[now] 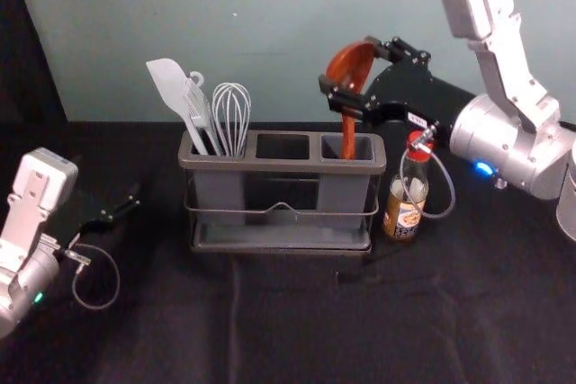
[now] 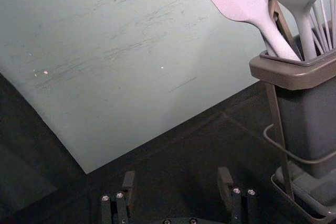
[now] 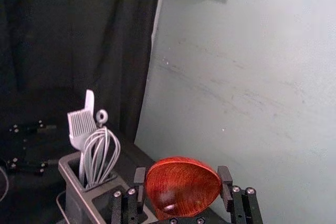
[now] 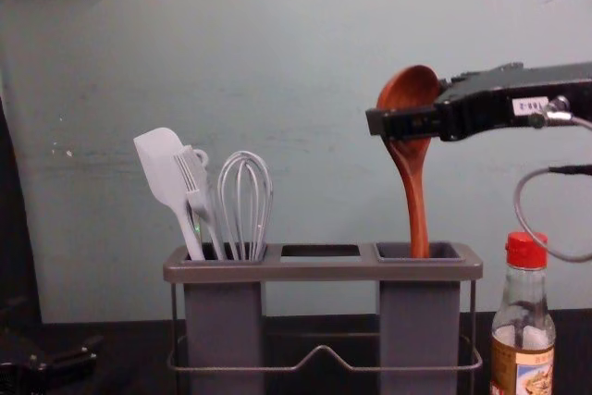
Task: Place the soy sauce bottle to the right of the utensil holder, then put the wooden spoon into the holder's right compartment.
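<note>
Soy sauce bottle, clear glass with a red cap (image 4: 524, 339), stands upright just right of the grey-brown utensil holder (image 4: 324, 271); the left gripper (image 2: 177, 176), spread wide, hangs off the holder's other side. Beyond the bottle, the right gripper (image 3: 182, 174) pinches the bowl of a reddish-brown wooden spoon (image 4: 407, 97), handle dipping into the right compartment (image 4: 446, 252). Likely light and stiff (that smooth curve could slip), it seems best gripped across the bowl's sides.

- The spoon (image 3: 182, 186) in the holder (image 4: 321, 271) is shiny wood.
- The holder looks like smooth plastic.
- The bottle (image 4: 526, 316) beside the holder looks like shiny glass.
- Dull cloth (image 1: 297, 330) is under the holder.
</note>
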